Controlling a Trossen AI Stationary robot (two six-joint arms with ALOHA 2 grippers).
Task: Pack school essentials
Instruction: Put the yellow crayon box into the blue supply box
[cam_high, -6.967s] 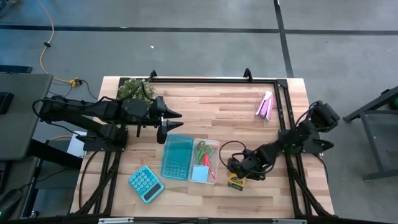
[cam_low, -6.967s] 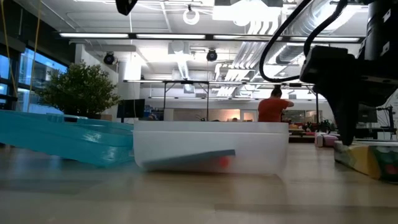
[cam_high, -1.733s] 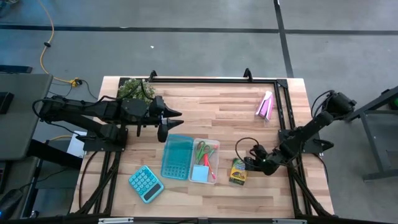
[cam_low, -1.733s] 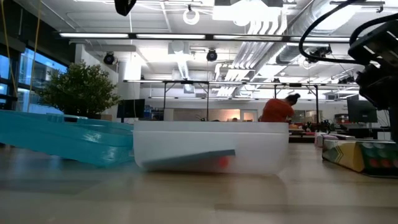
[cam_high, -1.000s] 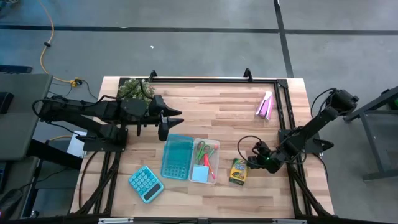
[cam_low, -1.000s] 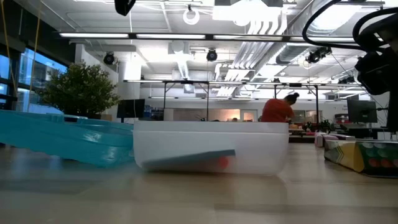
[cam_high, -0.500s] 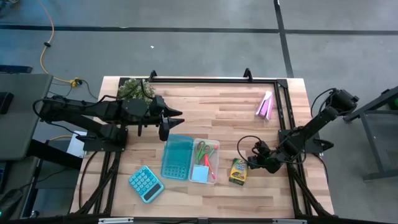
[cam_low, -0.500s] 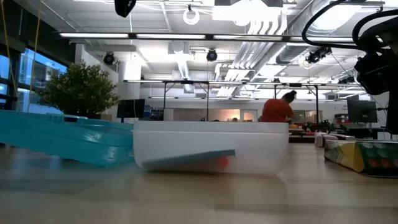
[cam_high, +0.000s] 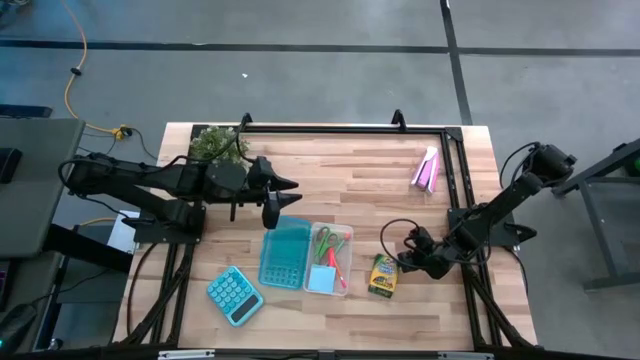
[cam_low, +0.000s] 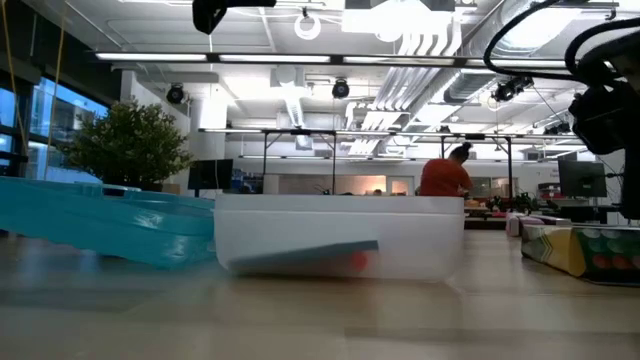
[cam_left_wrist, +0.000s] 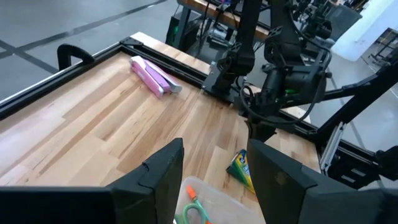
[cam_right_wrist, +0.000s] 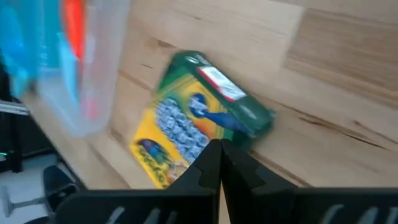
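Observation:
A clear box (cam_high: 329, 258) stands mid-table on its flat bottom, holding green-handled scissors (cam_high: 327, 240), a pink marker (cam_high: 331, 257) and a light-blue note pad (cam_high: 321, 279). Its teal lid (cam_high: 284, 250) lies beside it, on the left. The yellow-green crayon box (cam_high: 381, 275) lies flat on the wood to the right of the clear box. My right gripper (cam_high: 408, 263) hovers shut just right of the crayon box (cam_right_wrist: 199, 124), low over the table. My left gripper (cam_high: 283, 200) hangs open, high above the lid's far end.
A teal calculator (cam_high: 234, 295) lies near the front left. A pink-and-purple tube-like item (cam_high: 426, 168) rests at the far right, beside the black frame rail (cam_high: 452, 170). A potted plant (cam_high: 215, 143) stands at the far left corner.
My left gripper has edged a little toward the table's right edge, staying open and high. My right gripper has moved sideways and slightly up, and closed beside the crayon box.

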